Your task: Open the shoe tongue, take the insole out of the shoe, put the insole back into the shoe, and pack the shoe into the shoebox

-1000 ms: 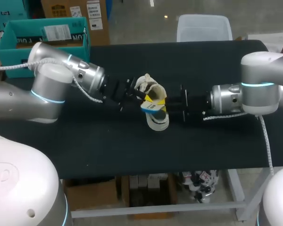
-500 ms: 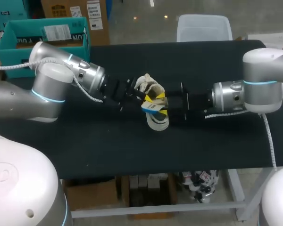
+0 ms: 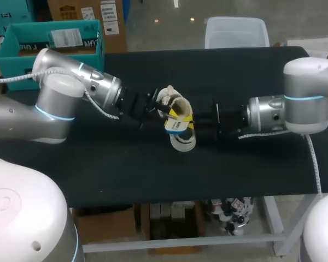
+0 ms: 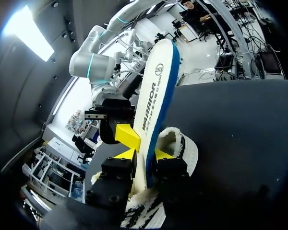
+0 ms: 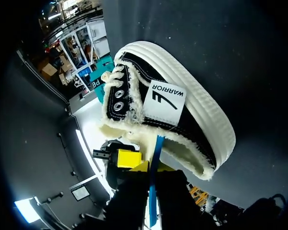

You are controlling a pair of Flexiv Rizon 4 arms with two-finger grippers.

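While the left pincer (image 4: pixel 145 154) is opening and the right pincer (image 5: pixel 154 166) is clamped on the insole (image 4: pixel 156 91), it stands on edge just above the shoe (image 5: pixel 182 120) at the middle of the counter (image 3: pixel 126 169), its long axis running ahead of the left pincer, the shoe's opening facing the right pincer.

One shoe (image 3: pixel 183 143), one insole (image 3: pixel 175 126), one shoebox (image 3: pixel 11 39), one left pincer (image 4: pixel 145 154), one right pincer (image 5: pixel 153 167).

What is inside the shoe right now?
Only fleece lining shows in the opening of the shoe. The insole stands upright, pinched in the right hand; its lower end is hidden behind the left hand, and the toe interior is covered.
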